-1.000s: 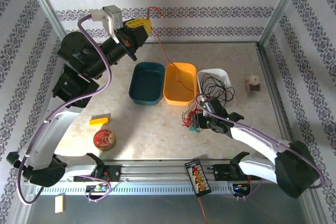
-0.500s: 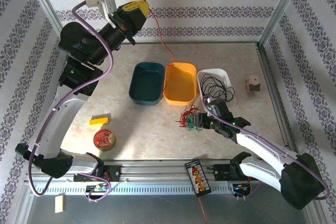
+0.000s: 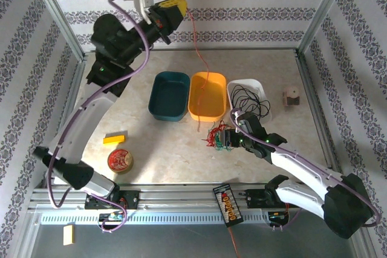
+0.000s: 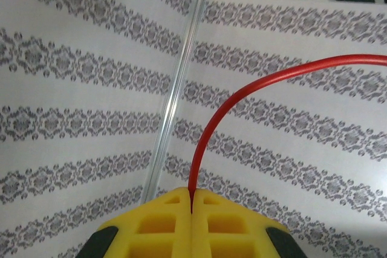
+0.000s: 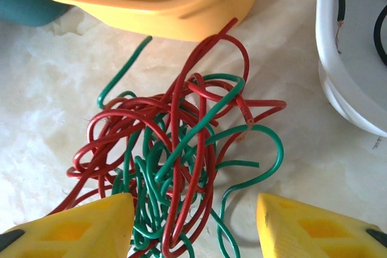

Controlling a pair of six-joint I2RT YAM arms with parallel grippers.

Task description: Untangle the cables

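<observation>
Pinching a red wire (image 4: 284, 72) between fingers pressed together, the left claw (image 4: 191, 200) is higher and further toward 1 o'clock than a second ago, now up by the back wall at about 11 o'clock in the top view. From it the wire arcs out and drops toward 6 o'clock. It has been drawn up with the claw. Its lower end, which earlier lay inside the orange tray (image 3: 207, 96), now hangs past that tray's near rim, just beside the tangle (image 5: 175, 149).

The right claw (image 5: 193, 228) is spread, a little wider than before, one finger on each side of the tangle's near edge. It has hardly moved. The red and green tangle lies on the surface (image 3: 163, 143) near the centre, at 6 o'clock of the orange tray. Black wires (image 3: 248, 98) lie coiled in the white tray (image 3: 261, 84) at 2 o'clock of the tangle.
</observation>
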